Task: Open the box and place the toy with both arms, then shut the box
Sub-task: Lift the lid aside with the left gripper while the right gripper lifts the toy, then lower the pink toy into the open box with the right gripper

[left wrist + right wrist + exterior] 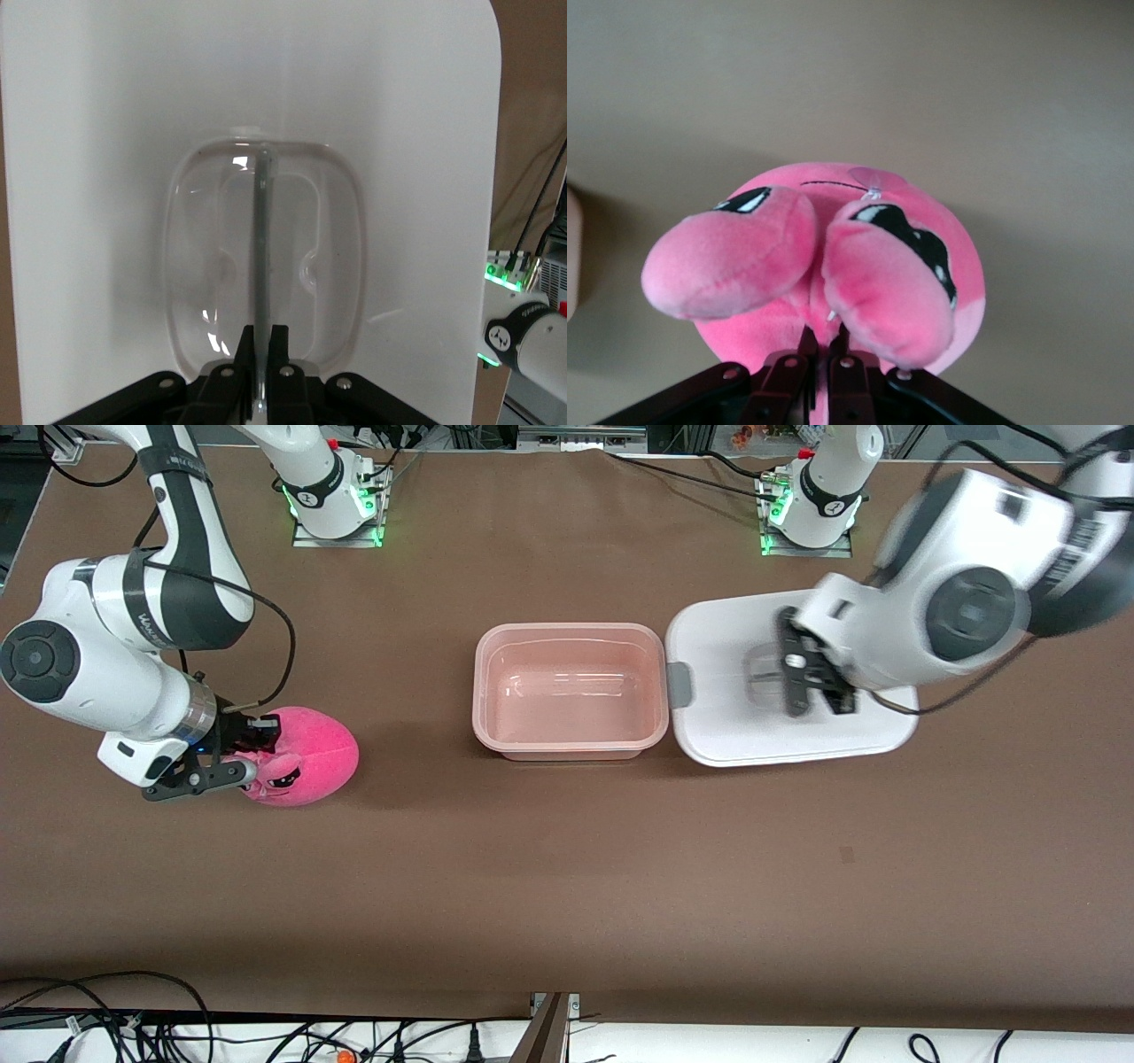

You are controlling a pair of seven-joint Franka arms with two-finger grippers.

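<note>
I see the box (570, 691) open at centre frame on the brown desk (567, 886). Its white lid (735, 726) is held up just beside it, centre right. The left claw (811, 691) is clenched on the lid's clear handle (263, 230). At middle left of the frame, the right claw (244, 753) is clenched on the pink toy (310, 755), which hangs over the desk well apart from the box.
</note>
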